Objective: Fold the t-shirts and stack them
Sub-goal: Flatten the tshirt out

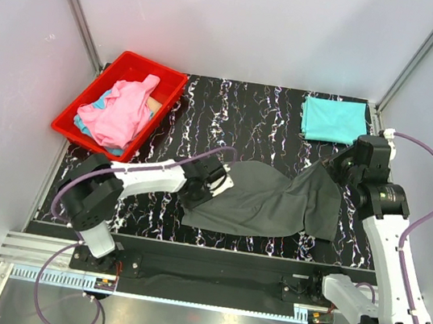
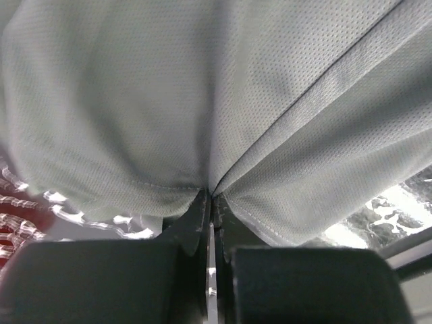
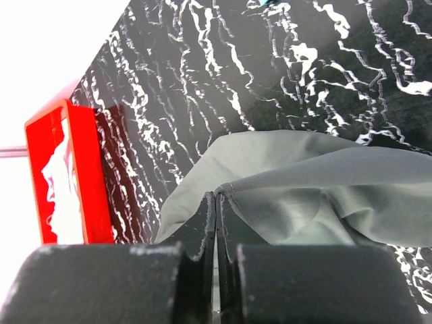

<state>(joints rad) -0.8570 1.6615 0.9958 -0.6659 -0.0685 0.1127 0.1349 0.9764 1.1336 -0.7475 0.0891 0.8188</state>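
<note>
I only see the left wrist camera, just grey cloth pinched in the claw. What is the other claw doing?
Observer: The right claw is shut on the same grey t-shirt, at its right end.
Operator: Is any shirt folded yet?
Observer: Yes, a teal t-shirt lies folded at the far right corner of the table.
Operator: Where are the others?
Observer: A pink t-shirt sits heaped in the red bin, far left.

Top camera looks down; wrist cameras closely share grey t-shirt (image 2: 202,101).
</note>
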